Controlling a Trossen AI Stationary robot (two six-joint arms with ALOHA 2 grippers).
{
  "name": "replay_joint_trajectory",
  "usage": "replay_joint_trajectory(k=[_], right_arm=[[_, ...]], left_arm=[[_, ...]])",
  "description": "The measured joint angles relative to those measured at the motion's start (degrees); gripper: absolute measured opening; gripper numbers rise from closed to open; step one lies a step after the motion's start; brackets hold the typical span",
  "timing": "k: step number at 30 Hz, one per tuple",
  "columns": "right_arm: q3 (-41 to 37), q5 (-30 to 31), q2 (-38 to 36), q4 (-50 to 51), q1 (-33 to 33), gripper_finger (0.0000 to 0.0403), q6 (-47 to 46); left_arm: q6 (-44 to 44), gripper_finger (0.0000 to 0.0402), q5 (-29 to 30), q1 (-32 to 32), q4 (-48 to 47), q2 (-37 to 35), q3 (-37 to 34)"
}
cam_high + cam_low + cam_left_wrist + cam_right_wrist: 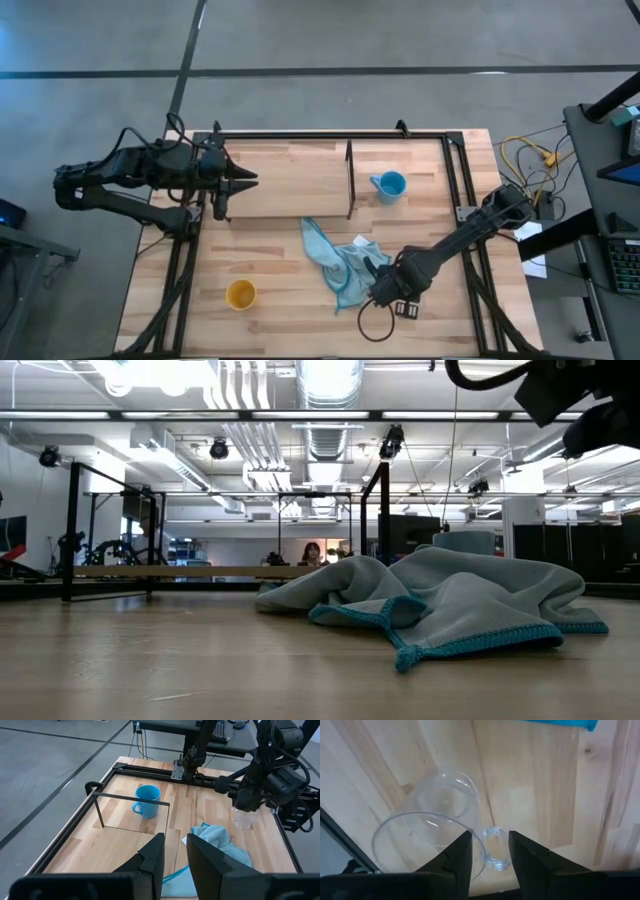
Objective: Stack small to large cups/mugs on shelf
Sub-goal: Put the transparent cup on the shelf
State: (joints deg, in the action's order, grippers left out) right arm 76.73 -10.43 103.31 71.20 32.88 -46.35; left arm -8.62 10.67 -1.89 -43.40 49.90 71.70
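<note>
The small clear glass cup (pixel 435 827) stands upright on the tabletop near the front right, also seen in the left wrist view (pixel 244 819). My right gripper (pixel 489 840) hangs open just above it, pointing down, with the cup's handle (pixel 496 854) showing between the fingertips; I see no touch. The light blue mug (pixel 390 185) stands upright just right of the shelf's black divider rod (pixel 349 180). The yellow-orange cup (pixel 240 293) stands on the table near the front left. My left gripper (pixel 238 184) waits open over the left end of the shelf (pixel 290 185), holding nothing.
A crumpled light blue cloth (pixel 335 262) lies on the table between the shelf and my right gripper, close beside the glass cup. A black cable loop (pixel 375 325) hangs below the right gripper. A person (pixel 310 552) shows far off in the room.
</note>
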Motion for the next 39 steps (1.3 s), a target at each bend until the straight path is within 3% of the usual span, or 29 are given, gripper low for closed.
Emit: replay_joint_trajectory(k=[15,22,30,39], right_arm=[[-2.1,0.0,0.0,-1.0,0.0,0.0116,-0.3],[-3.9,0.0,0.0,-4.7,0.0,0.0086,-0.5],[-4.9,0.0,0.0,-4.6,0.0,0.0017,-1.2],[-4.3,0.0,0.0,-4.2,0.0,0.0009,-1.2]], left_arm=[[0.0,0.0068,0.0,0.0,0.0,0.9,0.0],[0.0,0.0068,0.1,0.0,0.0,1.4,0.0],[0.0,0.0068,0.1,0.0,0.0,1.7,0.0],[0.0,0.0068,0.1,0.0,0.0,1.7,0.0]])
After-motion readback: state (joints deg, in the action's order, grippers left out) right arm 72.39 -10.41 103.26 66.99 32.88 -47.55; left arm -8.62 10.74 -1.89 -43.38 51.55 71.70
